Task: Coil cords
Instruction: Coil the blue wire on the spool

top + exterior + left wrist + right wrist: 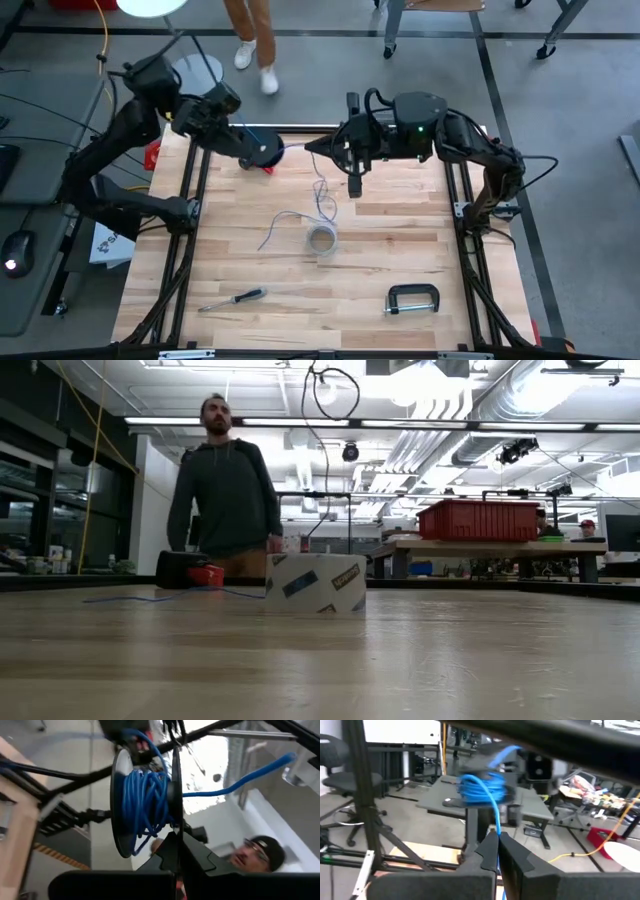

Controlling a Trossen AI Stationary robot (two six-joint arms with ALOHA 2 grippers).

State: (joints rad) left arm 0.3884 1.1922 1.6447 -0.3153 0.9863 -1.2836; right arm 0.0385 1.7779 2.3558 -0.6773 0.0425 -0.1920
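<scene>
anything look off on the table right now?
Yes: the pale cord lies loose and sprawled mid-table beside the tape roll, uncoiled. The blue cord is wound unevenly on the spool held by the left tool.

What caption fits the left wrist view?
Left claw shut on a black spool wound with blue cord.

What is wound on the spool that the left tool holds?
Blue cord is wound in many turns between the black spool's flanges, one strand running off toward the right tool. The spool's core is covered by the windings.
</scene>
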